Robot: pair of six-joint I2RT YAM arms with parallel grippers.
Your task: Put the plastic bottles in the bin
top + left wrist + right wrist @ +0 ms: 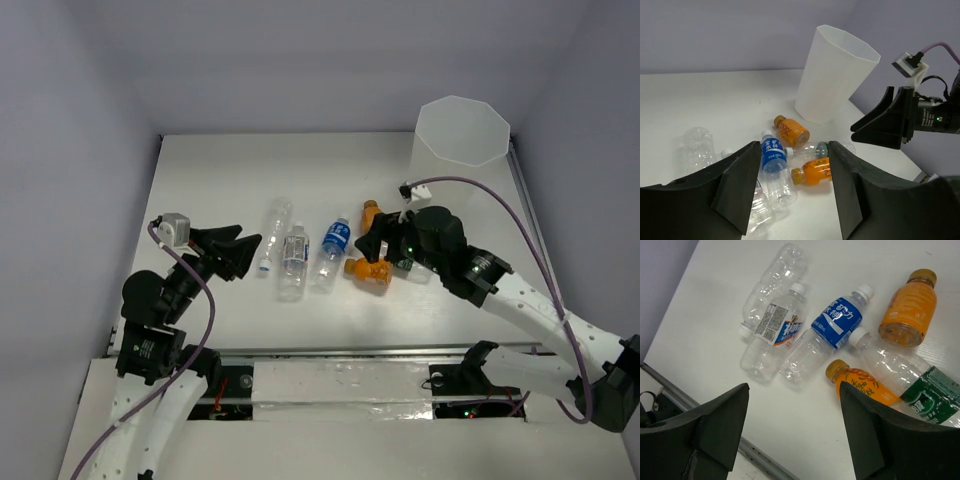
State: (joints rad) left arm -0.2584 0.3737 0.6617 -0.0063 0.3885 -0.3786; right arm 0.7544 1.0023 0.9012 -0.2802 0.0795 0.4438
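Observation:
Several plastic bottles lie in a loose row mid-table: a clear unlabelled one (pixel 275 228), a white-labelled one (pixel 293 262), a blue-labelled one (pixel 334 250) and two orange ones (pixel 371 215) (pixel 370 268). A green-labelled one (pixel 927 390) lies beside the near orange bottle (pixel 860 385). The white bin (pixel 462 130) stands upright at the back right. My left gripper (pixel 250 255) is open and empty just left of the row. My right gripper (pixel 372 243) is open and empty, above the orange bottles. The left wrist view shows the blue bottle (pixel 772 162) and an orange one (pixel 815 171) between my open fingers.
The table's metal front rail (pixel 755 457) runs close below the bottles. Grey walls enclose the table at left, back and right. The right arm's camera and purple cable (pixel 470 185) pass near the bin's base.

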